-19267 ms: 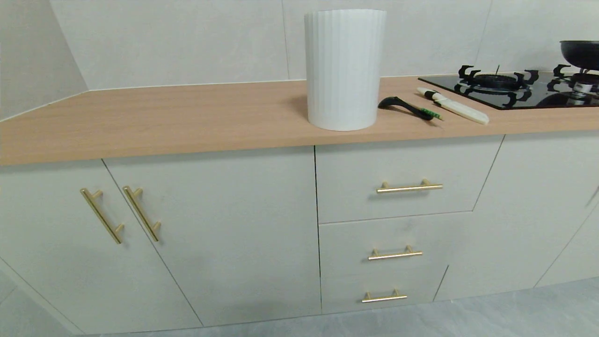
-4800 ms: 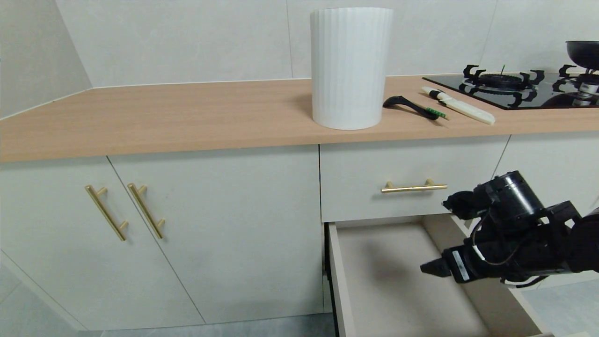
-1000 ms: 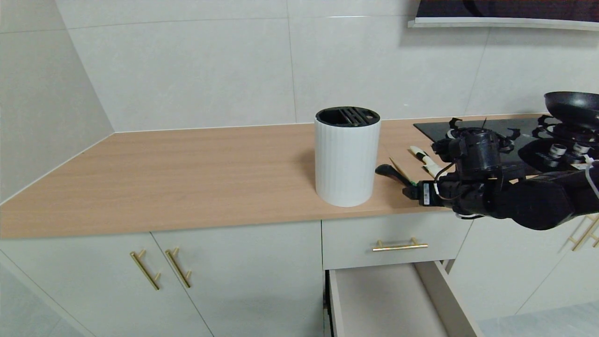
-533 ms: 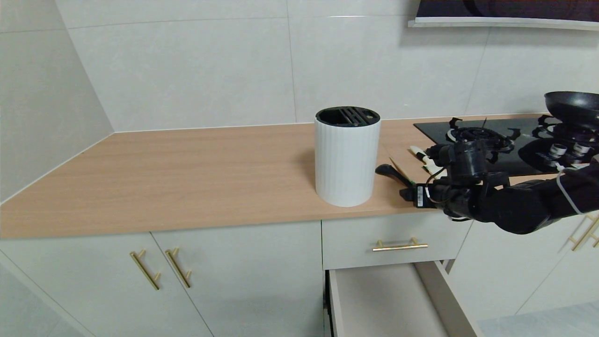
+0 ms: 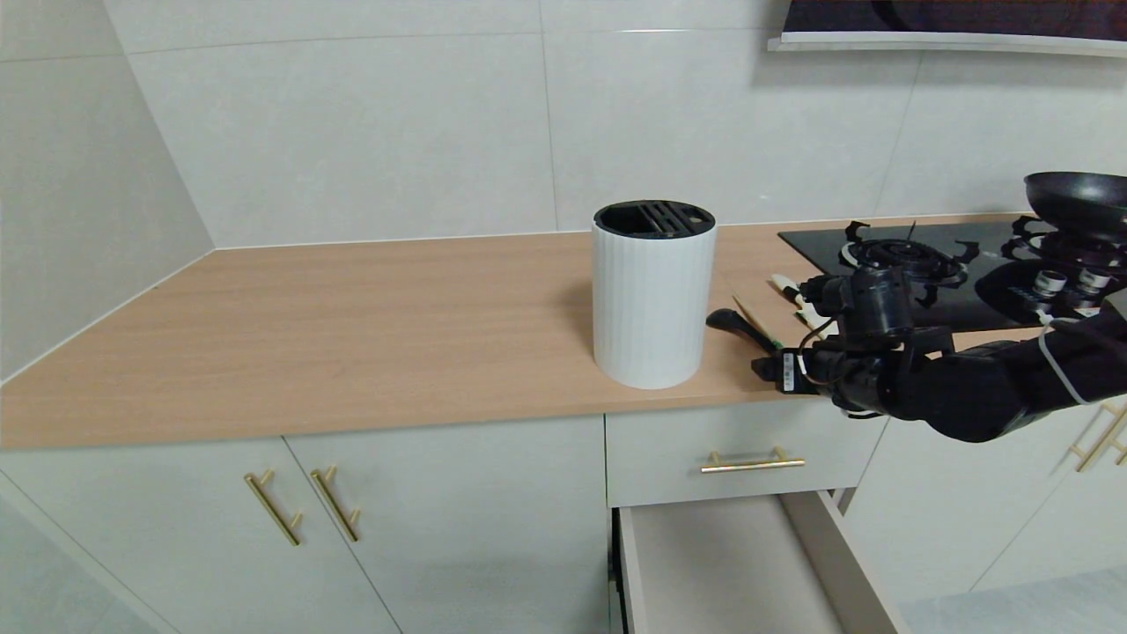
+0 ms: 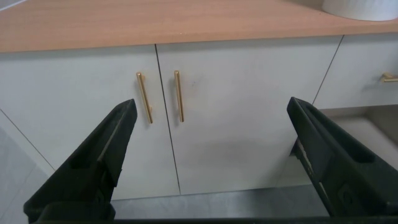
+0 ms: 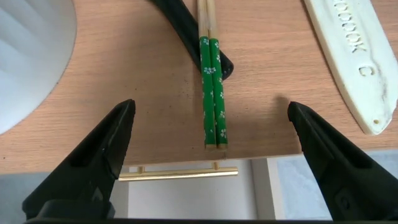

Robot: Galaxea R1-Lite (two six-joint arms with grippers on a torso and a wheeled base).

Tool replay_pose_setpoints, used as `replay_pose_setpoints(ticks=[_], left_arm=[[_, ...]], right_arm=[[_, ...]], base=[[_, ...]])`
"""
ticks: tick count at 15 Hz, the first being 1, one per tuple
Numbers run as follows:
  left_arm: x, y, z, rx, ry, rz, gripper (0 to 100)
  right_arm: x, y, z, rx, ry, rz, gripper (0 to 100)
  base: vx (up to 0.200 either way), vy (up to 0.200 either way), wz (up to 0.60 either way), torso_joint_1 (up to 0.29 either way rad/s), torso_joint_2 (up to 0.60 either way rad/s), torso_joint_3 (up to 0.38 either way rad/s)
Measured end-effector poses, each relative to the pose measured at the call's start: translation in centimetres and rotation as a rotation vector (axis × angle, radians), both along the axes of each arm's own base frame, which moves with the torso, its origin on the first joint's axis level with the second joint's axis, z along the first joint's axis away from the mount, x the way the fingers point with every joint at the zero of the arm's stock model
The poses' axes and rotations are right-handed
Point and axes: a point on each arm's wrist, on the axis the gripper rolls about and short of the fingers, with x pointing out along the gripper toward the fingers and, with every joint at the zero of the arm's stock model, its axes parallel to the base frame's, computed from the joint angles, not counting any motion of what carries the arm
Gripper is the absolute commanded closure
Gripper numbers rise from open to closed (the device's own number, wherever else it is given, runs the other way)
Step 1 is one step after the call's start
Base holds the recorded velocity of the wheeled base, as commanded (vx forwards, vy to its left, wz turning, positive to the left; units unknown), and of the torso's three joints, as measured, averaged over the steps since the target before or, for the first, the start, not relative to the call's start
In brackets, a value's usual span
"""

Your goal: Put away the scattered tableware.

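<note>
From the head view we see a wooden countertop with a tall white ribbed holder standing on it. Just to the holder's right lie a black spoon, a pair of chopsticks and a white knife, close to a black gas hob. The right gripper sits at the counter's front edge, by the near ends of the chopsticks. Under the counter, a drawer stands pulled open. In the left wrist view, the left gripper has its fingers spread wide and empty, facing pale cabinet doors with two gold handles. In the right wrist view, the right gripper is also released, its fingers wide apart and holding nothing. The chopsticks lie side by side between them, green flowered ends at the counter edge, resting across the spoon handle. The knife lies apart from them, and the holder curves in on the other side.
</note>
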Motion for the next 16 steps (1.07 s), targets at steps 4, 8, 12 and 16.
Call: replay_pose_setpoints(ticks=[4, 8, 12, 16], left_arm=[[0.0, 0.0, 0.0, 0.000, 0.000, 0.000, 0], [0.0, 0.0, 0.0, 0.000, 0.002, 0.000, 0], [0.0, 0.0, 0.0, 0.000, 0.000, 0.000, 0], [0.0, 0.0, 0.0, 0.000, 0.000, 0.000, 0]], right_arm=[[0.0, 0.0, 0.0, 0.010, -0.005, -0.004, 100], [0.0, 0.0, 0.1, 0.010, -0.007, -0.005, 100], [-0.5, -0.1, 0.9, 0.013, -0.016, -0.004, 100], [-3.0, -0.8, 3.6, 0.013, -0.002, 0.007, 100]], base=[[0.000, 0.000, 0.00, 0.000, 0.00, 0.000], [0.000, 0.000, 0.00, 0.000, 0.00, 0.000], [0.000, 0.000, 0.00, 0.000, 0.00, 0.000], [0.000, 0.000, 0.00, 0.000, 0.00, 0.000]])
